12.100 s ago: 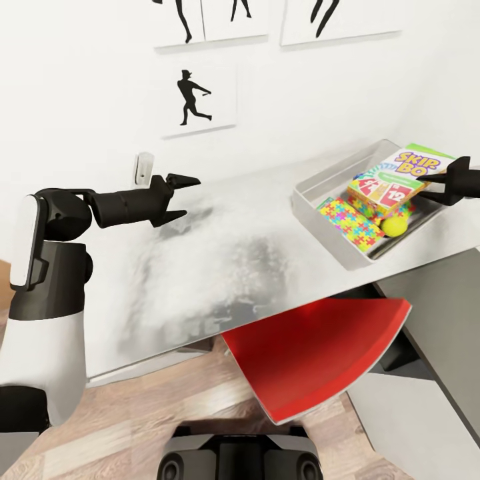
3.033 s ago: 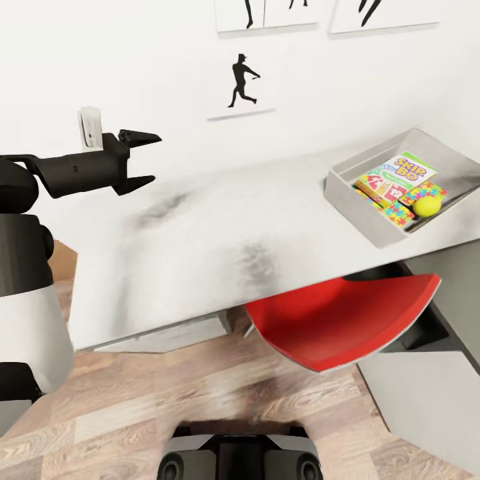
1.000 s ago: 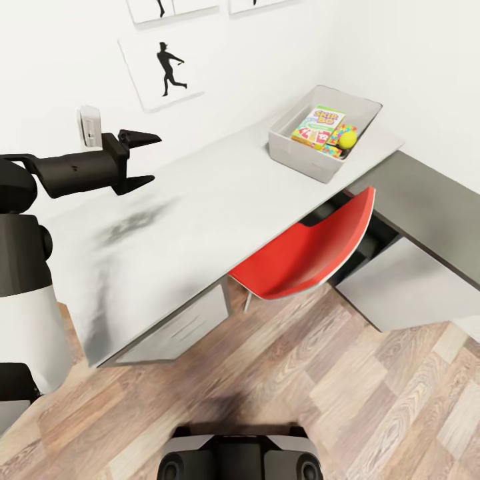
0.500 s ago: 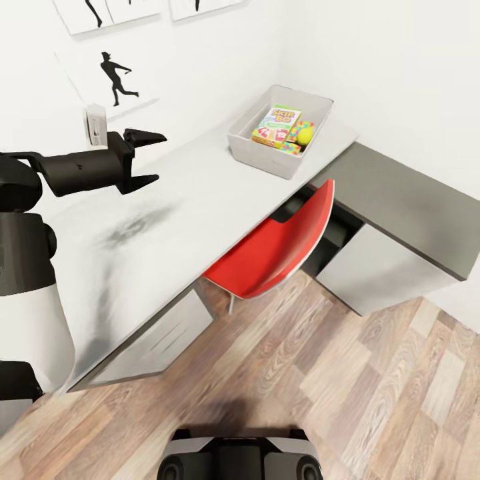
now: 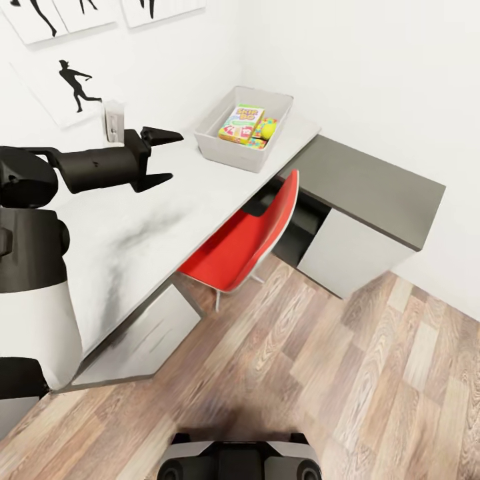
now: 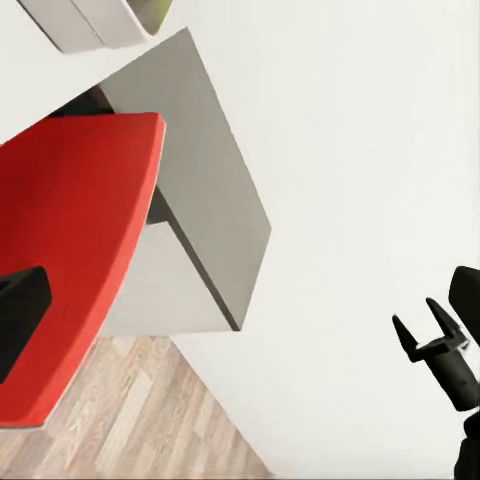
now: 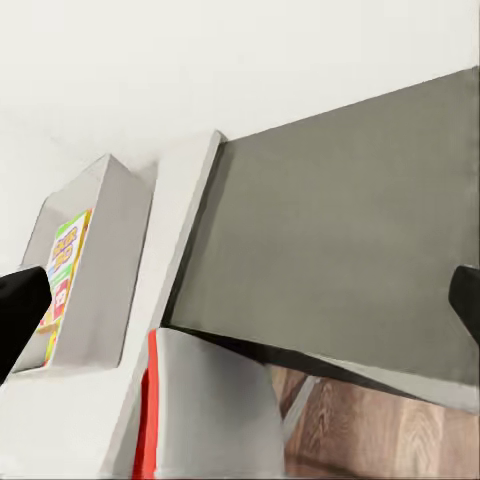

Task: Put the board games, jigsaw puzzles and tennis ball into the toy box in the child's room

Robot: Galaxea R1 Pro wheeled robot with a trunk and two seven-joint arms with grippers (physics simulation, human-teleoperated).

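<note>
The light-grey toy box point(image 5: 228, 156) stands at the far end of the white table point(image 5: 153, 220), against the wall. In it lie a lettered board game point(image 5: 241, 124), a strip of colourful jigsaw puzzle point(image 5: 262, 135) and the yellow-green tennis ball point(image 5: 269, 124). My left gripper point(image 5: 175, 156) hovers open and empty over the table, well short of the box. The right wrist view has the toy box point(image 7: 112, 250) and board game point(image 7: 63, 262) beyond my open right gripper point(image 7: 250, 288). The left wrist view catches the right gripper point(image 6: 415, 314) against the white wall, its fingers spread.
A red chair point(image 5: 245, 235) is tucked under the table below the box. A low grey cabinet point(image 5: 363, 190) joins the table's end along the right wall. Wood-plank floor point(image 5: 320, 373) lies open in front. Black silhouette prints point(image 5: 75, 83) hang on the wall.
The whole head view has swung, so the table and toy box now sit further left and more floor shows. The left arm keeps its pose. The right gripper has left the head view.
</note>
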